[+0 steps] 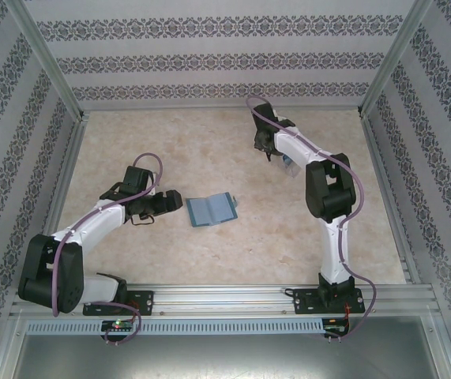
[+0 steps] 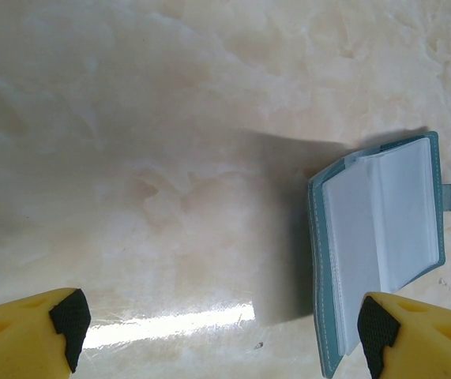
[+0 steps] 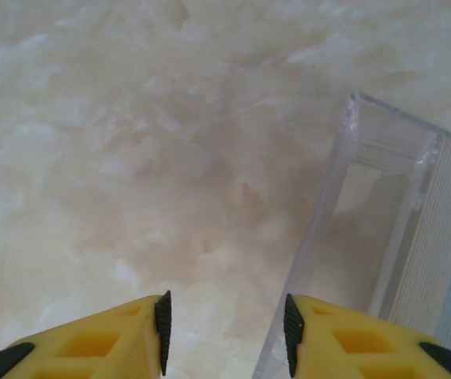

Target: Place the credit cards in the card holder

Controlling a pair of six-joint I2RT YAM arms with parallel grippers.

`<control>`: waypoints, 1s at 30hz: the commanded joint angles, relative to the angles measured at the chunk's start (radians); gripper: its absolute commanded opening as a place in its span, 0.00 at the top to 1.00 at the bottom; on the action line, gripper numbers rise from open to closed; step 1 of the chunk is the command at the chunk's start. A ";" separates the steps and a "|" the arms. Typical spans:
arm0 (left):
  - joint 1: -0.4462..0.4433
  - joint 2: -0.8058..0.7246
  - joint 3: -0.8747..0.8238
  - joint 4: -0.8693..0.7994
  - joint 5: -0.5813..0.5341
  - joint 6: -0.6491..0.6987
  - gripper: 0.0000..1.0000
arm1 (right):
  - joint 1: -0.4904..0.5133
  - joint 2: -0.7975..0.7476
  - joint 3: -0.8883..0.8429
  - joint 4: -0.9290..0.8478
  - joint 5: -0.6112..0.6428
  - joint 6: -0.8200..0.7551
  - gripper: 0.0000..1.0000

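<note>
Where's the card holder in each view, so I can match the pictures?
Top external: card holder lies open mid-table, just right of the left gripper.
Left wrist: at the right edge, open, pockets up, by one yellow finger.
Right wrist: clear stand with cards at right.
Shared landmark: the beige marbled table.
</note>
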 commanded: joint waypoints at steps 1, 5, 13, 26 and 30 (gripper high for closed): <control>-0.012 0.008 -0.004 -0.005 -0.014 0.018 0.10 | 0.015 0.007 0.032 -0.036 0.046 -0.005 0.56; -0.012 0.010 -0.009 0.005 -0.007 0.018 0.10 | 0.027 -0.002 0.022 -0.046 0.073 -0.007 0.55; -0.012 -0.007 -0.010 -0.008 -0.020 0.021 0.09 | 0.050 -0.003 0.017 -0.133 0.048 0.049 0.52; -0.012 0.036 0.015 -0.002 0.000 0.023 0.09 | 0.015 -0.032 -0.029 -0.202 -0.048 0.028 0.55; -0.012 0.042 0.022 -0.007 0.002 0.026 0.08 | 0.020 -0.066 -0.080 -0.198 -0.116 -0.029 0.55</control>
